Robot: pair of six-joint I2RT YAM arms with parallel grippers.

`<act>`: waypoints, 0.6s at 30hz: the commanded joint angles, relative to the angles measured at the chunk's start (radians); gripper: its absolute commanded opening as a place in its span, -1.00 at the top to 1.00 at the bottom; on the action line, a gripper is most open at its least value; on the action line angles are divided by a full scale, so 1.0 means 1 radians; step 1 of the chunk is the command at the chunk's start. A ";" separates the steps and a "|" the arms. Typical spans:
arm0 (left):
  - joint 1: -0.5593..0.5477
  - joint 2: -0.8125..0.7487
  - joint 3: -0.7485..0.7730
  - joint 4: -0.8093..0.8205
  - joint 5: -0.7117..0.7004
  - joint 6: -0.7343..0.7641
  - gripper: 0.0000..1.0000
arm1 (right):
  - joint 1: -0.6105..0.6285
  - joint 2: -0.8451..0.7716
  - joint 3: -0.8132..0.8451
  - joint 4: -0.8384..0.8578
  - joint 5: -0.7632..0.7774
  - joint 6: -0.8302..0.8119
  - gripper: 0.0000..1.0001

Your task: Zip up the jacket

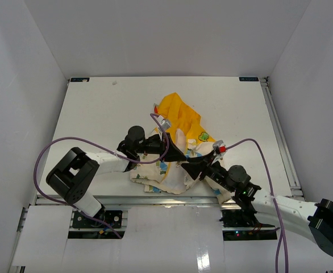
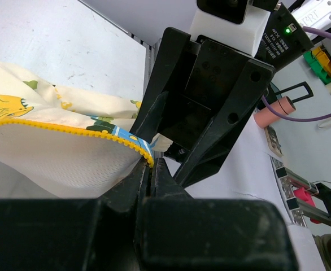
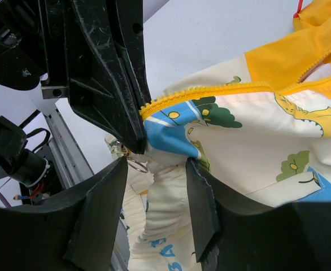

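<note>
Left arm [image 1: 107, 162] and right arm [image 1: 281, 205] are white tubes with chunky black joints. A purple cable [image 1: 37, 168] hangs off each, and the fingers [image 3: 95, 226] are scuffed black plastic.

The white table [image 1: 98, 108] bears the jacket [image 1: 180, 116] — crumpled, hood toward the far side.

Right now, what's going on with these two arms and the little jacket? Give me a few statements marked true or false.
1. The jacket lies on the white table. True.
2. Its front is zipped shut. False: the yellow zipper edge runs free, joined to nothing.
3. The left gripper pinches the end of that zipper edge. True.
4. The right gripper hangs well clear of the jacket. False: fabric sits between its fingers.
5. The hood is blue. False: it is yellow-orange.
</note>
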 commanded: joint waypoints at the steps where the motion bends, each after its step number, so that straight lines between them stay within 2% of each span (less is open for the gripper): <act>1: -0.001 -0.042 0.007 -0.032 0.003 0.055 1.00 | 0.002 -0.024 -0.031 0.055 0.018 -0.059 -0.01; 4: -0.001 -0.067 0.003 -0.061 -0.015 0.091 1.00 | 0.002 -0.054 -0.042 0.027 0.034 -0.061 -0.03; 10: -0.001 -0.063 -0.006 -0.026 -0.001 0.080 1.00 | 0.002 -0.082 -0.042 0.006 0.040 -0.072 -0.22; 18: -0.001 -0.060 -0.013 0.001 0.014 0.067 1.00 | 0.002 -0.020 -0.023 0.030 0.031 -0.094 -0.26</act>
